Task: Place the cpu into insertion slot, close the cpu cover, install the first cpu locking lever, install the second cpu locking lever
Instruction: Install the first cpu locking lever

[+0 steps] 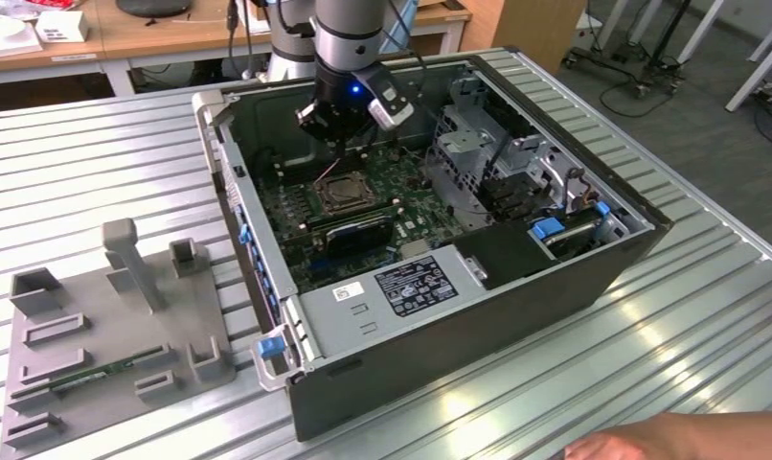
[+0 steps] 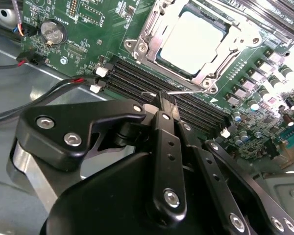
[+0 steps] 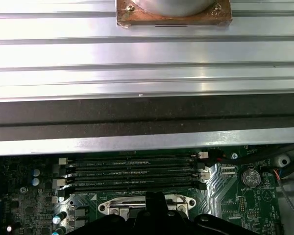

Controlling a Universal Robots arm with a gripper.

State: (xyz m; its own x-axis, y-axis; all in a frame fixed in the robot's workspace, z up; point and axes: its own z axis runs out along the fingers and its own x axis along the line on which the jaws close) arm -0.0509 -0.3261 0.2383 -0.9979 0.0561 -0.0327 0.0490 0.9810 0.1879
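Closed gripper (image 2: 165,98) low over board (image 2: 88,29), tips at lever (image 2: 186,90) beside memory slots (image 2: 137,81). Cpu (image 2: 191,41) seated under lowered cover (image 2: 149,32), just beyond tips. Open case (image 1: 488,297) on slatted table (image 1: 105,172).

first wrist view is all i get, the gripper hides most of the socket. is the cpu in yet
observer: Yes. In the second wrist view the cpu lies flat in the insertion slot.
operator: ok and the cover, up or down
observer: Down. The cpu cover lies flat around the chip, and its cut-out leaves the metal top bare.
operator: what's the gripper on then
observer: The gripper has its fingers together. Its tips are at a thin wire lever that runs along the socket's edge next to the memory slots. I cannot tell whether they pinch the wire.
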